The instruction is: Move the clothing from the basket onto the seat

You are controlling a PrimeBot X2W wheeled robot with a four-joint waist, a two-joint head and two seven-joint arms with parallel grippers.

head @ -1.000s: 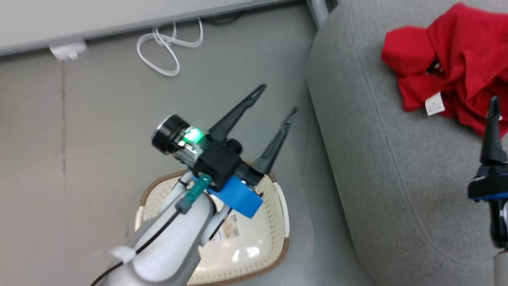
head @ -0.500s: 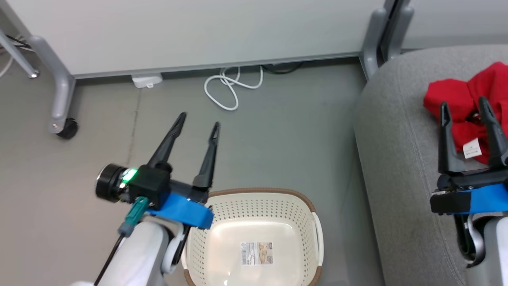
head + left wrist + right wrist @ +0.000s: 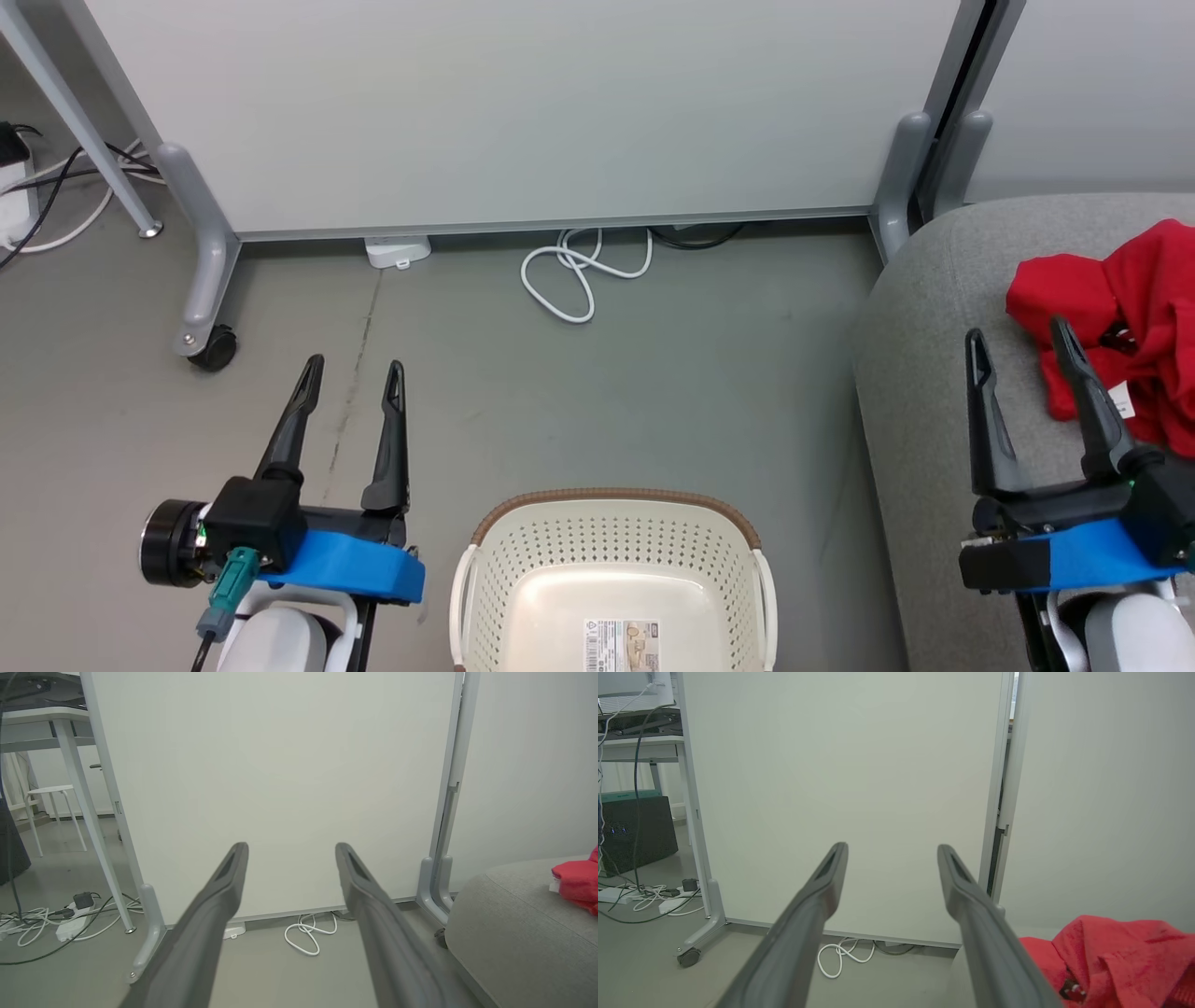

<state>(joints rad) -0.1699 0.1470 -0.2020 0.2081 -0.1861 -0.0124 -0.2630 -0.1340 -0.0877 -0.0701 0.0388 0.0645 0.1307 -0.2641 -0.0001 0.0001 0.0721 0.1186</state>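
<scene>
As I look down, the basket [image 3: 609,497]: bottom middle of my head view, standing on the grey floor [image 3: 709,392], brown rim toward the partition [image 3: 523,112]; I can see its pale bottom with a printed label [image 3: 621,644] on it.
Clothing [image 3: 1120,289]: a red heap well to the right of the basket, lying on the seat [image 3: 924,373], one white tag showing.
Seat: big grey cushion to the right of the basket, with a strip of floor between the two.
Left gripper [image 3: 356,364]: just left of the basket, over the floor, fingers spread wide with nothing between them, pointing at the partition.
Right gripper [image 3: 1017,329]: right of the basket, over the seat, fingers wide apart and holding nothing. The red heap sits right by the outer finger, and I can't tell whether they touch.
White cable [image 3: 579,280]: looped on the floor beyond the basket, at the foot of the partition.
Castor [image 3: 213,350]: beyond the basket and off to its left.
</scene>
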